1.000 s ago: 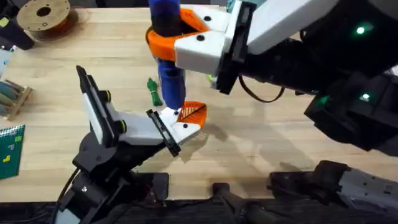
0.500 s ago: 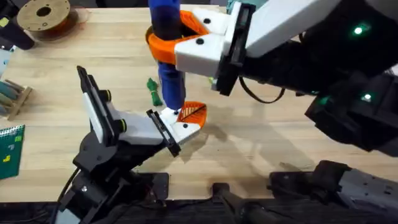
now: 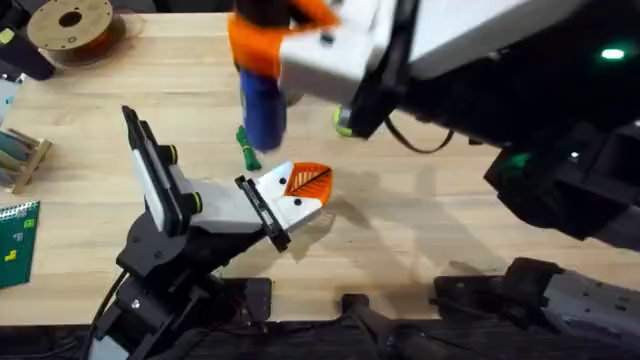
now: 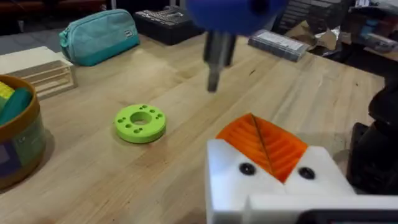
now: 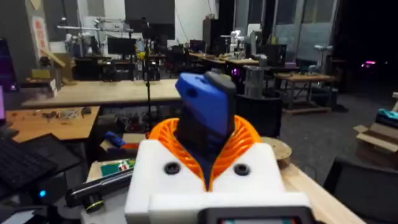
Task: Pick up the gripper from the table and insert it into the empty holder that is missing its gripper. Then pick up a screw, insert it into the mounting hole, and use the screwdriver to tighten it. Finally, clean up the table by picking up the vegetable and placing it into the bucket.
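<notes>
Right gripper (image 5: pixel 208 165) raised (jaws pinching the screwdriver (image 3: pixel 262 105)); left jaws unclear.

Light wooden table (image 3: pixel 420 230), small dark-green vegetable (image 3: pixel 246 148) lying on it, lime-green disc (image 4: pixel 140 122) resting flat, wooden spool (image 3: pixel 70 25) at far corner

Dim workshop of wooden workbenches (image 5: pixel 118 92), monitors (image 5: pixel 121 45), tall dark windows (image 5: pixel 292 25).
</notes>
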`<state>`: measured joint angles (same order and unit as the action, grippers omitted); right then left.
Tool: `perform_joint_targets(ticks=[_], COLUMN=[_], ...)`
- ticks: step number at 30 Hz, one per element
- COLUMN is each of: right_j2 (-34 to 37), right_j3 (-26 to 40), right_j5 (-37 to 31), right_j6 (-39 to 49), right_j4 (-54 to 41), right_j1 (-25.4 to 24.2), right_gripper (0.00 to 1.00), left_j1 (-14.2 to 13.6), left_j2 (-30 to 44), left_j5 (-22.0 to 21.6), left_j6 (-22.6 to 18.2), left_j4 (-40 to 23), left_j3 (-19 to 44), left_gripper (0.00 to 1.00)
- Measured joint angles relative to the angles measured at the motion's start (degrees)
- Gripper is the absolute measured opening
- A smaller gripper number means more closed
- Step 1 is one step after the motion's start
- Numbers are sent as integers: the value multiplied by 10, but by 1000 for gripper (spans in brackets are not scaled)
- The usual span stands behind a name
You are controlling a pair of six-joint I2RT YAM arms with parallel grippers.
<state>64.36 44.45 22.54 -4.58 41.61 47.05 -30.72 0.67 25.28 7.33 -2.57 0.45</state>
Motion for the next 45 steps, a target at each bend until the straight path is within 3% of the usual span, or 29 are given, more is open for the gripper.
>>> perform_joint_targets(ticks=[4, 7, 14, 17, 24, 29, 33, 38, 45], right_j2=[-4, -4, -4, -4, 27, 103, 168, 242, 291], right_j3=[1, 1, 1, 2, 2, 2, 2, 2, 2], right_j5=[-2, -2, -6, -38, -201, -302, -344, -367, -369], right_j6=[-5, -5, 47, 125, 390, 581, 705, 785, 816], right_j4=[28, 4, -91, -181, -339, -356, -355, -355, -362], right_j1=[-1, -2, -57, -103, -236, -296, -321, -337, -338], right_gripper=[31, 31, 31, 31, 31, 31, 31, 31, 36], left_j1=[0, 0, 0, 0, 0, 0, 0, 0, 0], left_j2=[0, 0, 0, 0, 0, 0, 0, 0, 0], left_j5=[0, 0, 0, 0, 0, 0, 0, 0, 0], left_j6=[0, 0, 0, 0, 0, 0, 0, 0, 0], left_j4=[0, 0, 0, 0, 0, 0, 0, 0, 0], left_j3=[0, 0, 0, 0, 0, 0, 0, 0, 0], left_gripper=[9, 9, 9, 9, 9, 9, 9, 9, 9])
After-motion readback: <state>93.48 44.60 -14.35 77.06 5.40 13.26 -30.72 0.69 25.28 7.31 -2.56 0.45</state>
